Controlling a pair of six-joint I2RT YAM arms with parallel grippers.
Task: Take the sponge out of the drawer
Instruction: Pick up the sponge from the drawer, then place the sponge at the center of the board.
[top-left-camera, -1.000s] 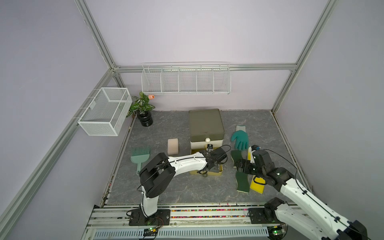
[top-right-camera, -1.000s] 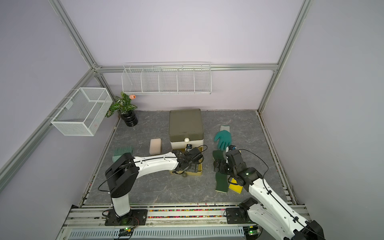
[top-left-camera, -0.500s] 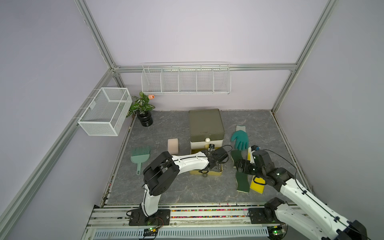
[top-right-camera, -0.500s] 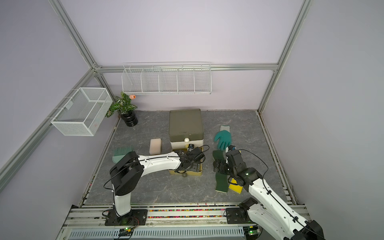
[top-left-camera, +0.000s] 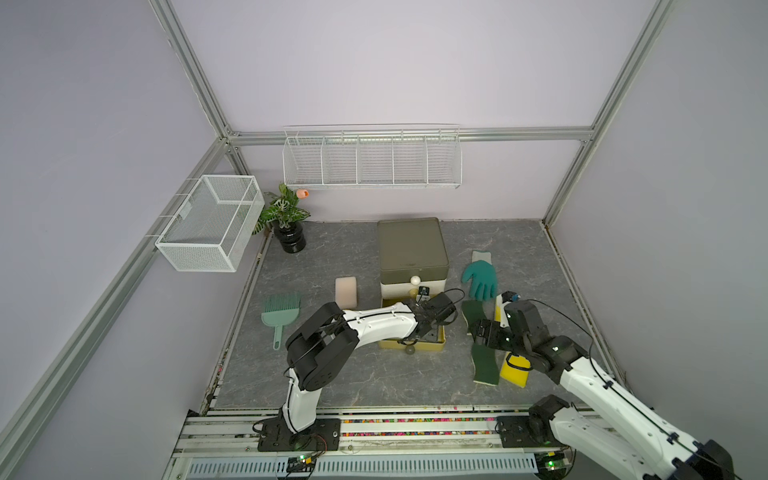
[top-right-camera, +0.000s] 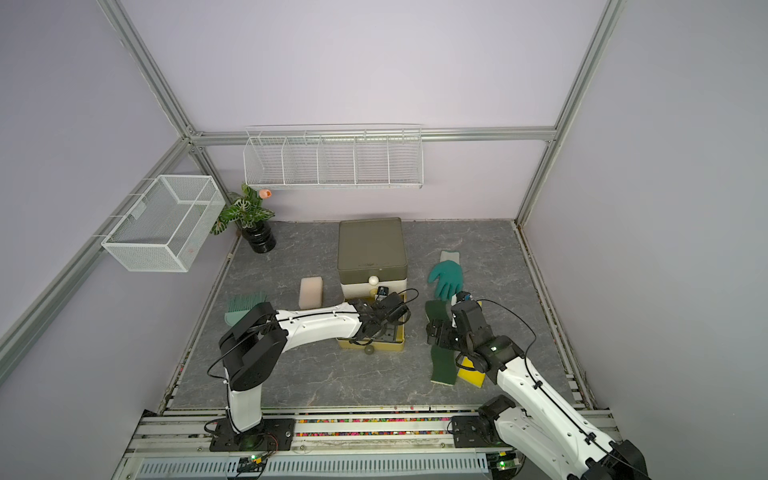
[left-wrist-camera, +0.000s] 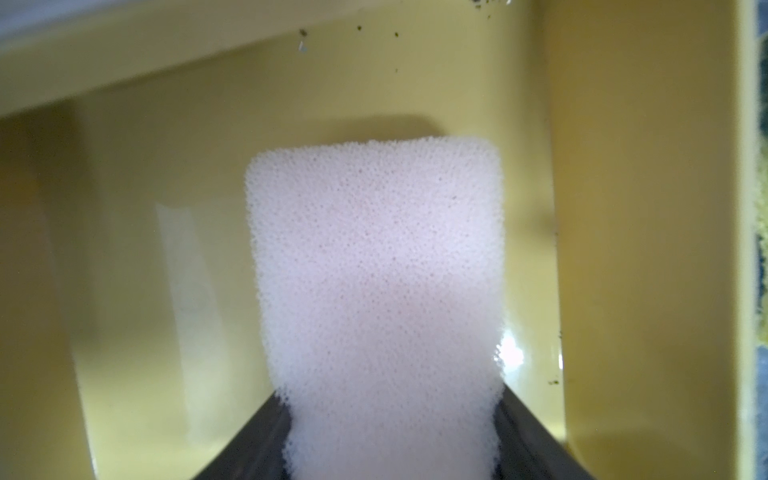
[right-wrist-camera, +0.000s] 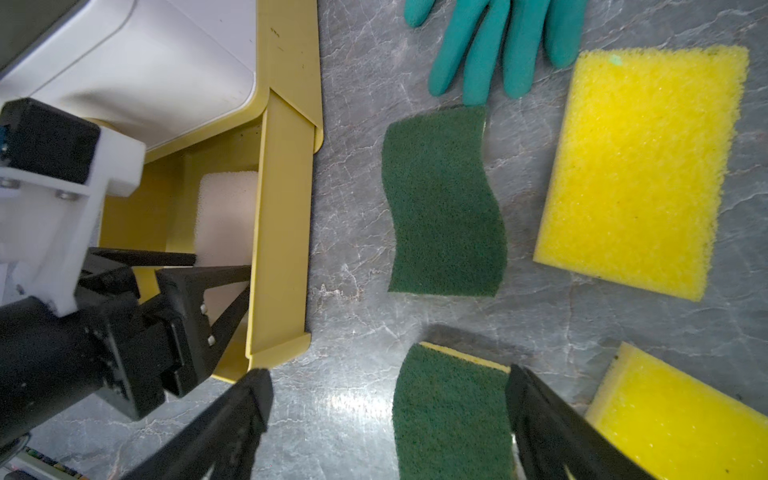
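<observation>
sponge (left-wrist-camera: 374, 291) between left fingers (left-wrist-camera: 257, 449), inside drawer (left-wrist-camera: 623, 208)

Light: bright, even, from overhead; you get soft, short shadows. Glare: white hotspots on the glossy yellow plastic drawer (left-wrist-camera: 513, 355) and the grey marbled table (right-wrist-camera: 353, 399). Focus: your left wrist view blurs toward its edges.

So the left gripper (left-wrist-camera: 390, 407) closed in and it's now squeezing the white sponge (left-wrist-camera: 374, 270) in the yellow drawer (left-wrist-camera: 623, 208). Its elbow (top-left-camera: 320, 345) drifted a touch toward the drawer too.
</observation>
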